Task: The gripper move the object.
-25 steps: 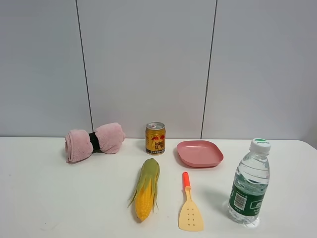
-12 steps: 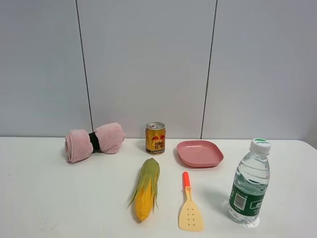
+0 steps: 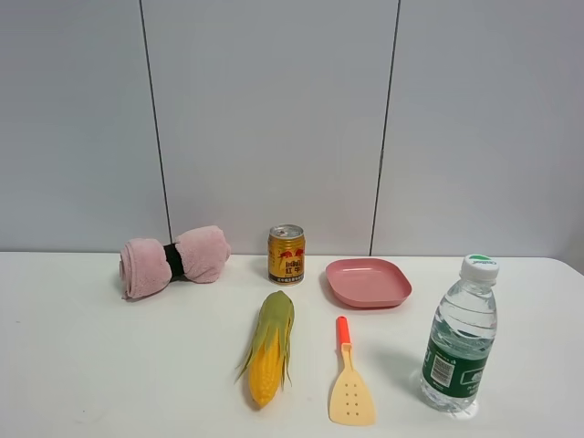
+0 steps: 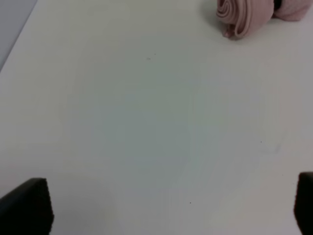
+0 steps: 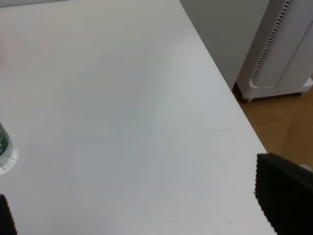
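The pale-yellow spatula [image 3: 349, 383] with its orange-red handle lies flat on the white table [image 3: 91, 365], blade toward the front, between the corn and the water bottle. Neither gripper shows in the exterior high view. In the left wrist view my left gripper [image 4: 166, 210] is open and empty over bare table, with its fingertips [image 4: 24, 205] at the picture's lower corners. In the right wrist view my right gripper [image 5: 142, 205] is open and empty near the table's right edge. The spatula is out of both wrist views.
A corn cob [image 3: 269, 347] lies left of the spatula. A water bottle [image 3: 459, 336] stands to its right, its base just in the right wrist view [image 5: 2, 142]. A gold can [image 3: 286, 255], a pink plate [image 3: 368, 282] and a rolled pink towel [image 3: 173, 259] [image 4: 244, 14] sit behind. A white appliance [image 5: 283, 49] stands beyond the table edge.
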You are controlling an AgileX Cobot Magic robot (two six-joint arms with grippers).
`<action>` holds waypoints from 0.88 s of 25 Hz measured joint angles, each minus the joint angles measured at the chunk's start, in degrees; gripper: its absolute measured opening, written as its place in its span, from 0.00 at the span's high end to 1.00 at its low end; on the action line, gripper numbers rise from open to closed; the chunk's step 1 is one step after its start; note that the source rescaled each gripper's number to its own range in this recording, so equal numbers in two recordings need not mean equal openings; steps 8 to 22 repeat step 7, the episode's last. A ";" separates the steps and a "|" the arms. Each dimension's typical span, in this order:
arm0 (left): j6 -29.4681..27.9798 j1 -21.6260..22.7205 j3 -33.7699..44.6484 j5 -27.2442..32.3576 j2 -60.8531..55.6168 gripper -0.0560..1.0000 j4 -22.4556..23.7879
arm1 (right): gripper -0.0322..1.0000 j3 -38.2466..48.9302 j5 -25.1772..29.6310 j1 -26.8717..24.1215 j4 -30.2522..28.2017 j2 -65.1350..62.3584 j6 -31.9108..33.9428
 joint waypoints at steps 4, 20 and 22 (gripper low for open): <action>0.00 0.00 0.00 0.00 0.00 0.00 0.00 | 0.00 0.00 0.00 0.00 0.00 0.00 0.00; 0.00 0.00 0.00 0.00 0.00 0.00 0.00 | 0.00 0.00 0.00 0.00 0.00 0.00 0.00; 0.00 0.00 0.00 0.00 0.00 0.00 0.00 | 0.00 0.00 0.00 0.00 0.00 0.00 0.00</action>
